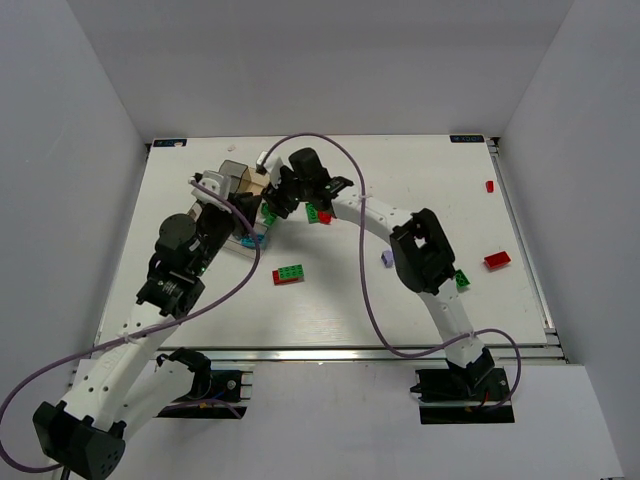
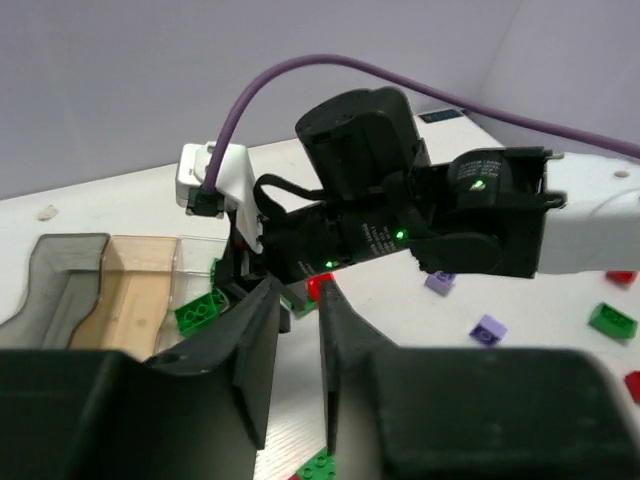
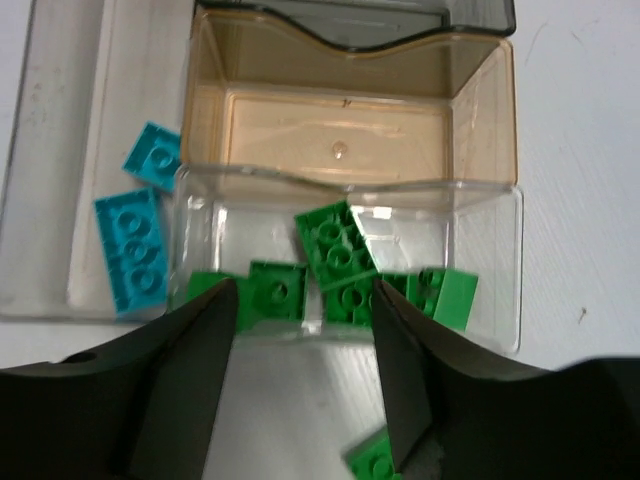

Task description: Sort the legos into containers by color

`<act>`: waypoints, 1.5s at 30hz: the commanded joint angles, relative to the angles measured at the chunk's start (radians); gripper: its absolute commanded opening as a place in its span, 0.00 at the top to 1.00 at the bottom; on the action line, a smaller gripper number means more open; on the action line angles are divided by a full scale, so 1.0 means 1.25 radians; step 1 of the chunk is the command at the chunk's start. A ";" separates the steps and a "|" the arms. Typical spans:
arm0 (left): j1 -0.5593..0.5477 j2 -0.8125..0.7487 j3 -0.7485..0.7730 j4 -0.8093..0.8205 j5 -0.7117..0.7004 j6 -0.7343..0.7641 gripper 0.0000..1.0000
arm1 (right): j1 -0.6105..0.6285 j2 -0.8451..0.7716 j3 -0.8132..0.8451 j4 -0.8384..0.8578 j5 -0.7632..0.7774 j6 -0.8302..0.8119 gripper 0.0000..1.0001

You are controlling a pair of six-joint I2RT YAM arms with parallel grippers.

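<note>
The clear tray (image 3: pixel 497 130) has a grey, a brownish and a clear compartment side by side. Several green legos (image 3: pixel 340 245) lie in the clear compartment. Two cyan legos (image 3: pixel 130 250) lie in the flat clear section beside it. My right gripper (image 3: pixel 305 300) is open and empty, just above the near wall of the clear compartment; a green lego (image 3: pixel 372 458) lies on the table under its right finger. My left gripper (image 2: pixel 297 300) is open by a narrow gap and empty, beside the tray (image 2: pixel 105 285), facing the right gripper (image 1: pixel 272 208).
Loose legos lie on the table: a green-and-red one (image 1: pixel 289 274), a red one (image 1: pixel 497 259), a small red one (image 1: pixel 489 185), a purple one (image 1: pixel 387 258) and a green one (image 1: pixel 461 281) by the right arm. Two purple legos (image 2: pixel 487 328) show in the left wrist view.
</note>
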 commanded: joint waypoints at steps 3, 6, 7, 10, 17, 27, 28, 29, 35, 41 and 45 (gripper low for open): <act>0.004 0.015 0.019 0.008 0.136 0.019 0.78 | -0.030 -0.221 -0.170 0.016 -0.048 -0.008 0.44; 0.004 0.035 0.039 -0.010 0.236 0.035 0.77 | -0.049 -0.296 -0.250 -0.044 -0.118 -0.080 0.40; 0.004 0.050 0.043 -0.014 0.261 0.039 0.75 | -0.060 -0.311 -0.294 -0.056 -0.125 -0.093 0.33; 0.004 0.074 0.053 -0.019 0.343 0.051 0.64 | -0.079 -0.354 -0.349 -0.089 -0.120 -0.105 0.23; 0.004 0.125 0.073 -0.043 0.366 0.042 0.34 | -0.147 -0.407 -0.414 -0.174 -0.043 0.025 0.27; -0.003 0.244 0.129 -0.111 0.342 -0.014 0.25 | -0.255 -0.664 -0.639 -0.266 0.014 -0.011 0.30; -0.003 0.248 0.130 -0.113 0.339 -0.018 0.26 | -0.278 -0.714 -0.658 -0.278 0.045 -0.016 0.27; -0.003 0.249 0.130 -0.113 0.339 -0.021 0.26 | -0.303 -0.738 -0.676 -0.310 0.056 -0.037 0.25; -0.003 0.236 0.131 -0.111 0.329 -0.039 0.25 | -0.395 -0.887 -0.818 -0.424 0.176 -0.171 0.11; -0.003 0.233 0.126 -0.104 0.328 -0.055 0.25 | -0.452 -0.882 -0.873 -0.477 0.294 -0.171 0.18; -0.003 0.233 0.125 -0.096 0.339 -0.062 0.25 | -0.478 -0.857 -0.884 -0.465 0.333 -0.155 0.20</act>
